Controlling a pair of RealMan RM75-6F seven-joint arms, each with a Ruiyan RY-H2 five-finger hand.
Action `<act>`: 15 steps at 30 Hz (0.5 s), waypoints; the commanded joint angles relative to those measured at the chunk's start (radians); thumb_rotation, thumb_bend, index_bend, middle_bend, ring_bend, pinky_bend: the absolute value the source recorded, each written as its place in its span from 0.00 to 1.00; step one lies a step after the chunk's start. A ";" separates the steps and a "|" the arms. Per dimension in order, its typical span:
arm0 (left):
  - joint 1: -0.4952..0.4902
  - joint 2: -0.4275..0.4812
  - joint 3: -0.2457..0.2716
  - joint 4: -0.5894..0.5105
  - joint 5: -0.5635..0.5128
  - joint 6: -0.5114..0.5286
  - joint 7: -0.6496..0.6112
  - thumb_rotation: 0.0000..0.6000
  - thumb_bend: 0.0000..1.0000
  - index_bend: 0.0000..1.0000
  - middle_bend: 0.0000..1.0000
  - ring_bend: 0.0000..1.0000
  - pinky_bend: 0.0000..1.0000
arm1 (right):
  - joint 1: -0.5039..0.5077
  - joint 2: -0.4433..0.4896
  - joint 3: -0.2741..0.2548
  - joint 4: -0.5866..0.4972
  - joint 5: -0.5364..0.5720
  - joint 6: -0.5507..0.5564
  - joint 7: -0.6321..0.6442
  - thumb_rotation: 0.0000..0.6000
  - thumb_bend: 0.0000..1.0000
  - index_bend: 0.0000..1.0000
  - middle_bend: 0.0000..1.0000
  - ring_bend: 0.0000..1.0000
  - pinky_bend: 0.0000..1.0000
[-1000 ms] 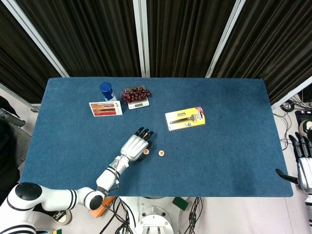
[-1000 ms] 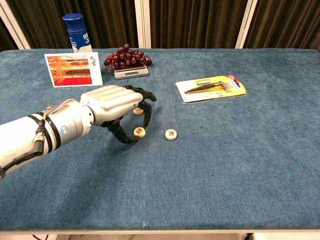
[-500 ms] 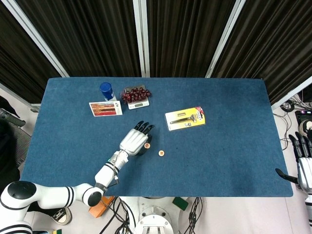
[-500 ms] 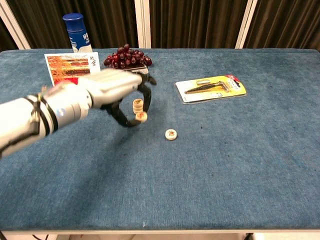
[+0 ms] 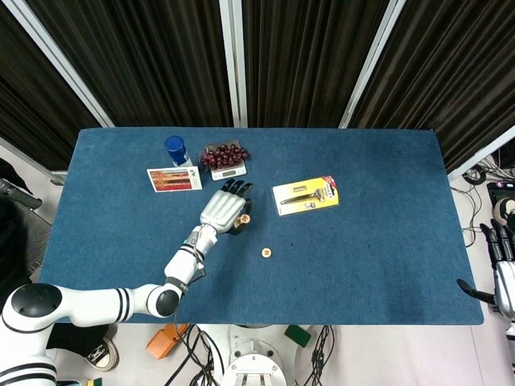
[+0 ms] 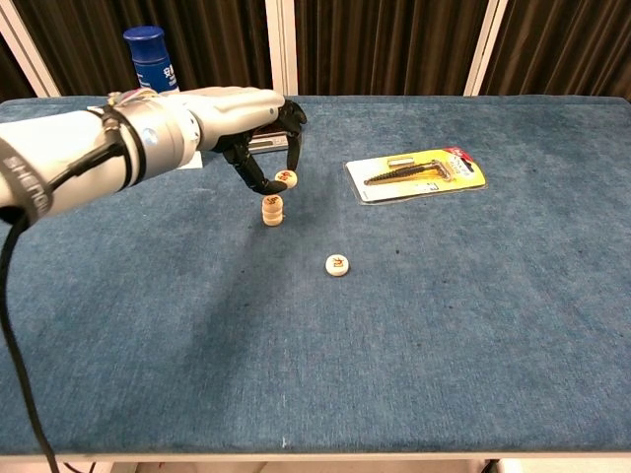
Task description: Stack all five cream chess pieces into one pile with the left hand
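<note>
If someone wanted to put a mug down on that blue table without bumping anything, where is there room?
The whole near strip of the table, in front of the loose chess piece, is bare, and so is the right end beyond the yellow tool pack. The far left is crowded: blue bottle, postcard, grapes on the scale, the left hand holding a piece above the small pile.

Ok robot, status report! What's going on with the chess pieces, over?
Left robot hand pinching one cream piece, just above the pile. One loose piece on the table. Right robot hand idle at table edge. Nothing in the way.
</note>
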 commanded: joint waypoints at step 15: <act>-0.032 -0.023 0.042 0.056 -0.057 0.007 -0.006 1.00 0.34 0.49 0.05 0.00 0.00 | 0.007 -0.003 0.004 0.005 0.006 -0.013 0.002 1.00 0.15 0.00 0.02 0.00 0.04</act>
